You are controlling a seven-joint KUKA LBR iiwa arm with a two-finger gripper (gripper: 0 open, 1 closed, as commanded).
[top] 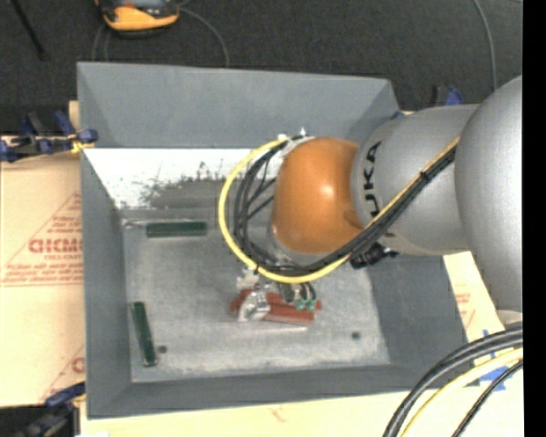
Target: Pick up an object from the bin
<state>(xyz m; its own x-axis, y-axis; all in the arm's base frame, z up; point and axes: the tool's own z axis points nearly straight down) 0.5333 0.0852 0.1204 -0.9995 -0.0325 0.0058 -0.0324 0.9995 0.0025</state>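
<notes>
The gripper (271,299) is down at a flat red-brown oblong piece (293,315) on the floor of the grey metal bin (209,107), right of centre and toward the front edge. Whether the gripper is released or clenched cannot be told. One dark green flat bar (176,229) lies at the back-left corner of the floor, a second dark green bar (144,333) at the front-left corner.

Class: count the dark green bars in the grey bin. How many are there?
2. The far green bar lies along the floor's back edge, left of the arm. The left green bar lies beside the left wall, toward the front. The arm may hide others.
</notes>
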